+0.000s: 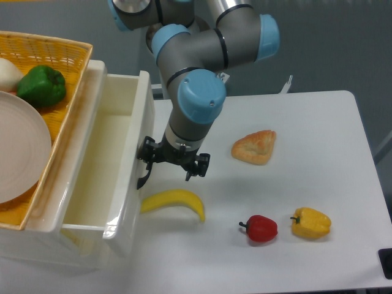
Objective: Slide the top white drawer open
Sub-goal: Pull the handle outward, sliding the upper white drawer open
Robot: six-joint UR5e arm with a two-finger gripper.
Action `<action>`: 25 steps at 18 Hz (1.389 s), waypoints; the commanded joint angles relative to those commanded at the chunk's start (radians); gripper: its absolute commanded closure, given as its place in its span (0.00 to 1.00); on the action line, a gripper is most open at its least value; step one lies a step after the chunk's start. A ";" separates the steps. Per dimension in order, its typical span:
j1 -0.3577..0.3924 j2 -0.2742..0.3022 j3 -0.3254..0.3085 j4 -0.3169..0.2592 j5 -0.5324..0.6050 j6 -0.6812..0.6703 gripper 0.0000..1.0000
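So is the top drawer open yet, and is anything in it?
Open: the top drawer is pulled well out and its pale floor shows, empty. The gripper is at its handle.

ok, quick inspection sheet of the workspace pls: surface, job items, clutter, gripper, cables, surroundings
Surface: white table, matte.
Job's things: top white drawer pulled partly open, nothing visible inside; black handle at its front.
Clutter: banana below the drawer front, pastry, red pepper, yellow pepper; wicker basket holds green pepper, plate.
Gripper: gripper at the handle; jaw state unclear.
Cables: nothing seen.
Surroundings: grey floor.
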 joint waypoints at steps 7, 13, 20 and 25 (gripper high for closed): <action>0.025 -0.003 0.002 0.000 0.029 0.002 0.00; 0.048 -0.002 0.008 -0.003 0.029 0.044 0.00; 0.064 -0.003 0.008 -0.003 0.029 0.051 0.00; 0.068 -0.009 0.008 -0.003 0.022 0.051 0.00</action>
